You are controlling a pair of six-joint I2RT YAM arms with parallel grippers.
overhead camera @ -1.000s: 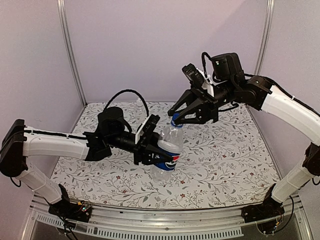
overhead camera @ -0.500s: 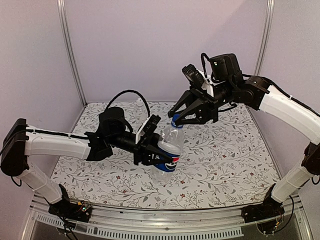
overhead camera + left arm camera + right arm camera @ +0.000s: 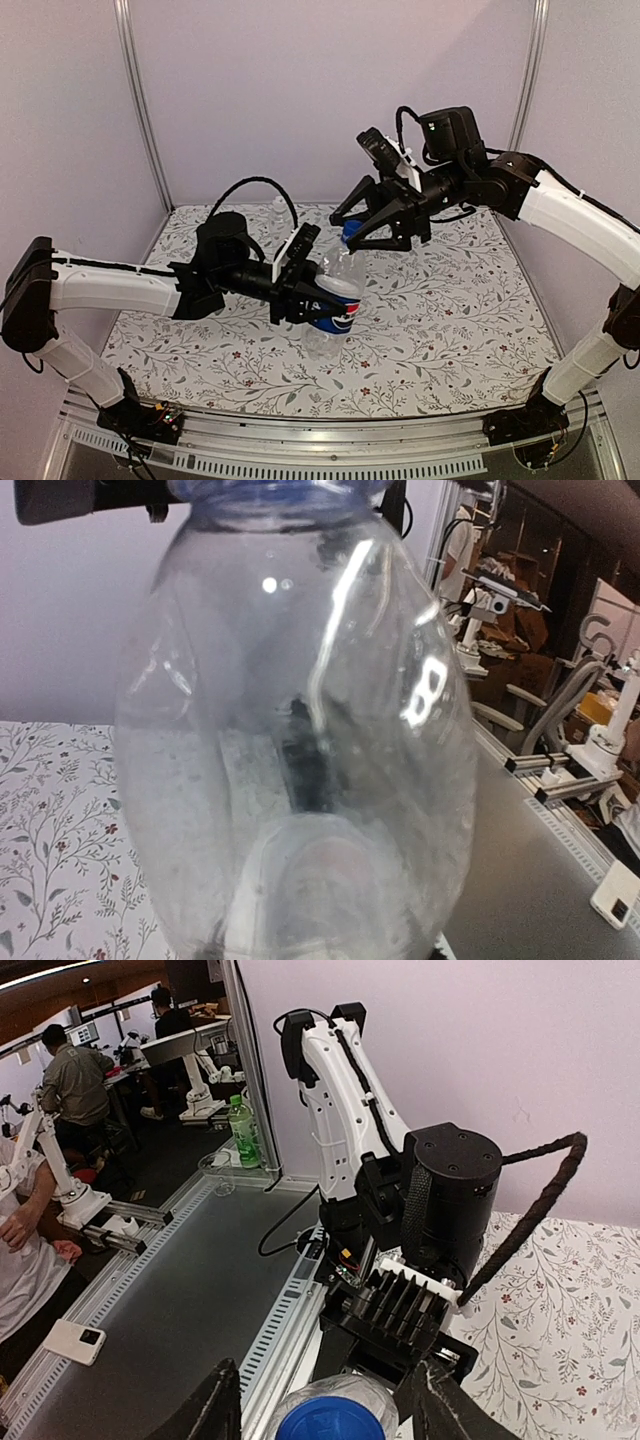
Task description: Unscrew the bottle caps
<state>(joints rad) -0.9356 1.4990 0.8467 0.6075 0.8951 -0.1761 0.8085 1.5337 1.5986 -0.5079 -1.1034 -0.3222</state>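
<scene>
1. Top view, nearest: the left gripper [image 3: 312,292] is clamped across the label of the Pepsi bottle [image 3: 340,308]. The bottle is held roughly upright over the middle of the table [image 3: 470,330].
2. Left wrist view: the clear body of the Pepsi bottle [image 3: 300,740] fills the frame. The gripper's own fingers cannot be made out behind it. The blue cap [image 3: 270,488] shows only as a blue strip at the top edge.
3. Top view, next: the blue cap [image 3: 350,234] sits on the bottle neck. The right gripper [image 3: 368,226] reaches in from the far right with its jaws spread, one finger on each side of the cap.
4. Right wrist view: the blue cap [image 3: 331,1422] is seen from above, with a gap between it and each of the fingers [image 3: 214,1405]. The top view does not resolve this gap. Beyond the cap stands the left arm [image 3: 450,1190].
5. Top view, farthest: the plain bottle [image 3: 278,210] stands upright at the back edge of the table, well apart from both grippers. Neither wrist view shows it. Its cap is too small to make out.
</scene>
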